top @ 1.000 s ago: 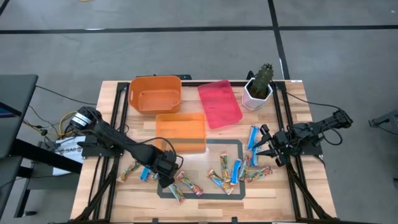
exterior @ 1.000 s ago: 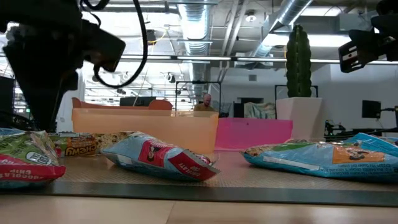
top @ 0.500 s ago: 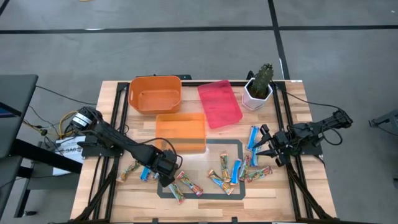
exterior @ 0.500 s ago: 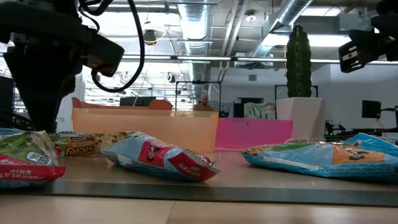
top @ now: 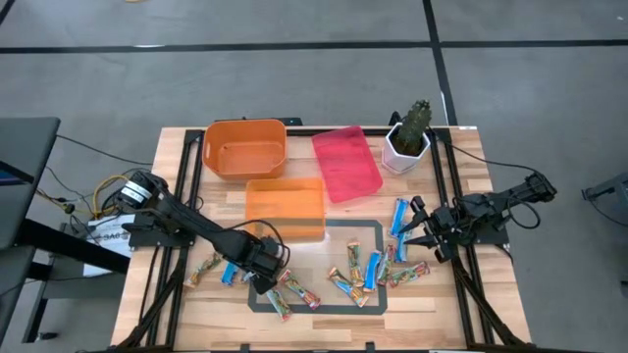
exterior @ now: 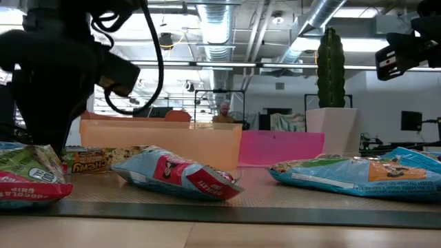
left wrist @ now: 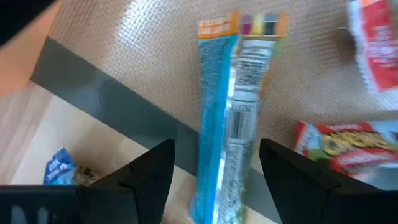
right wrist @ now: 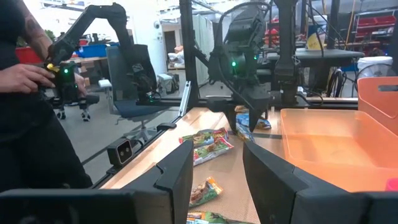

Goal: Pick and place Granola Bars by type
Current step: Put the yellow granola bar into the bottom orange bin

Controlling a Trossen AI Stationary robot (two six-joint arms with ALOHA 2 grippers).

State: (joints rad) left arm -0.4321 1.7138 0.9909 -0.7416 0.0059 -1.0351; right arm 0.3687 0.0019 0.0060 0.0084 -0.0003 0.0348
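Orange bins: the round-cornered orange bin [top: 244, 149] at the far left and the rectangular orange bin [top: 285, 208] nearer the middle both look empty.
Pink tray: the pink tray [top: 345, 163], far centre, also looks bare.
Progress: by this look, sorting has hardly begun; every bar seen lies outside a container.
Granola Bars: the Granola Bars [top: 368, 270] lie scattered over the near half of the table [top: 172, 162], a group at the left, a group right of centre.
Left gripper: the left gripper [top: 267, 275] is low over the near-left group, fingers spread wide, nothing held; a blue bar [left wrist: 230, 118] lies flat between them.
Right gripper: the right gripper [top: 417, 233] hovers at the right by the right-hand bars, fingers parted, empty.
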